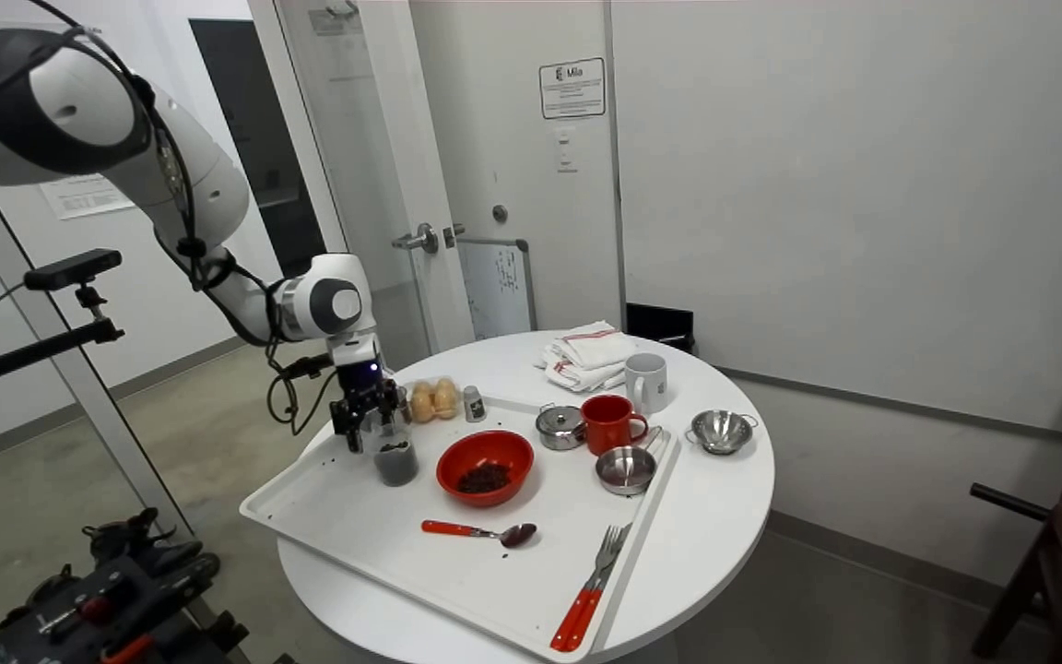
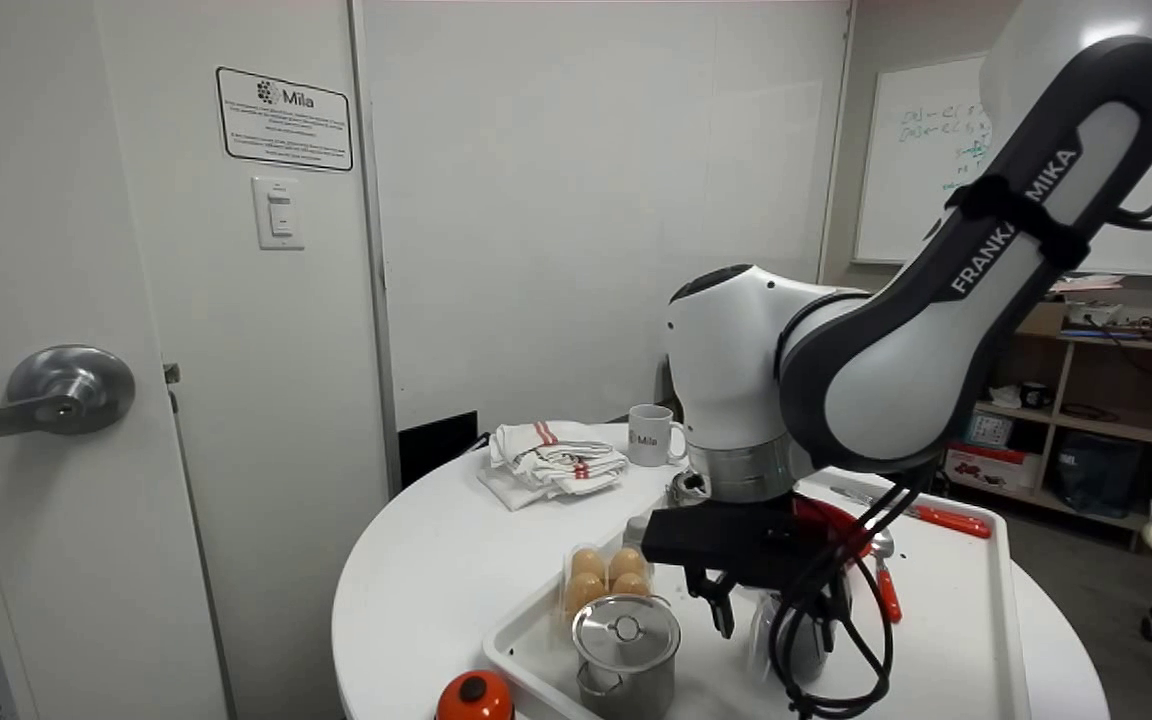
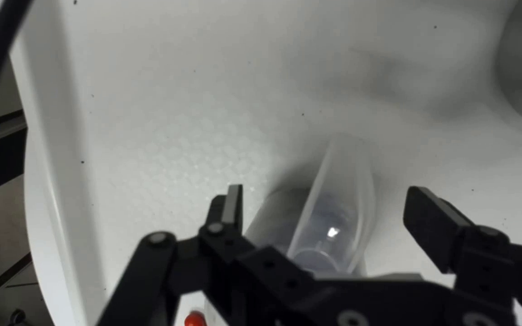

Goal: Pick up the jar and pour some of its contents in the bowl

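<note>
Gripper point(image 3: 329, 213) is closest to the lens, across the bottom of the wrist view. Jaws wide apart, holding nothing: visible gap each side between its fingers point(image 3: 431, 226) and the tilted clear plastic flap point(image 3: 341, 185) that shows between them.

Reference for everything below: red bowl point(image 1: 471, 450), on the white tray point(image 1: 347, 526), dark bits point(image 1: 483, 478) in the bottom.

Jar point(image 1: 397, 466): standing on the tray just left of the bowl in an exterior view, apart from it, gripper close over it. Body looks grey; can't tell how full. Flap is at the jar's mouth or side, can't tell which.

Same view, rest of layout: spoon point(image 1: 483, 532) just on the near side of the bowl. Fork point(image 1: 607, 547) and knife point(image 1: 621, 538) side by side, near side and well right of it. Steel pan point(image 1: 626, 470) right of bowl; lidded pot point(image 1: 560, 429) behind and right; red mug point(image 1: 607, 426) past the pot, same direction. Eggs point(image 1: 436, 402) behind and left of bowl, small shaker point(image 1: 474, 404) straight behind. Off the tray, on the round table point(image 1: 715, 516): colander point(image 1: 722, 432) well right of bowl; grey mug point(image 1: 646, 380) and folded towels point(image 1: 588, 355) well behind and right.

In an exterior view the arm point(image 2: 896, 390) hides most of the bowl. Tall steel pot point(image 2: 626, 650) sits nearer that camera, left of the bowl; orange-red round thing point(image 2: 476, 700) further out the same way, cut by the frame.
</note>
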{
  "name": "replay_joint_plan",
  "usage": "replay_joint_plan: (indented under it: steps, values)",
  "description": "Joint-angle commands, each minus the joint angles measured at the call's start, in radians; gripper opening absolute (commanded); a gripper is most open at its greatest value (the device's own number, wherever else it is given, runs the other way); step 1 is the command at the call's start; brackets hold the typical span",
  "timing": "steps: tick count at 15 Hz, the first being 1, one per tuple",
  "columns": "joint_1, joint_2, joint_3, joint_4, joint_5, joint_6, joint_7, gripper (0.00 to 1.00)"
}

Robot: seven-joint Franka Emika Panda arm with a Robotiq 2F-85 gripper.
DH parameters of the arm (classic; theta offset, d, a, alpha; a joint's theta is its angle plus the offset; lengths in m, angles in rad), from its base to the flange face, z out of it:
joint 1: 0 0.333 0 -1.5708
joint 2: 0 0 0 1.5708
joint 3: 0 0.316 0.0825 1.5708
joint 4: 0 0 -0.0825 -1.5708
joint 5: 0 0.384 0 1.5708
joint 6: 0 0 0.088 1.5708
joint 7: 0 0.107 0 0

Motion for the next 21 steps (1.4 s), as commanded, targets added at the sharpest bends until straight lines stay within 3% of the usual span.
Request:
replay_joint_plan:
  steps: [1,4,5,7,16,21]
  values:
    - [0.015,-0.045,-0.003,-0.047,0.009,0.025,-0.008,1.0]
    - [0.017,-0.055,-0.003,-0.057,0.011,0.039,-0.004,0.97]
    - [0.017,-0.053,-0.004,-0.055,0.015,0.042,0.002,0.73]
    - [0.016,-0.047,-0.008,-0.047,0.018,0.044,0.011,0.71]
    - [0.0,-0.054,-0.023,-0.061,0.062,0.081,0.024,0.06]
    - [-0.005,-0.061,-0.02,-0.069,0.065,0.08,0.003,0.1]
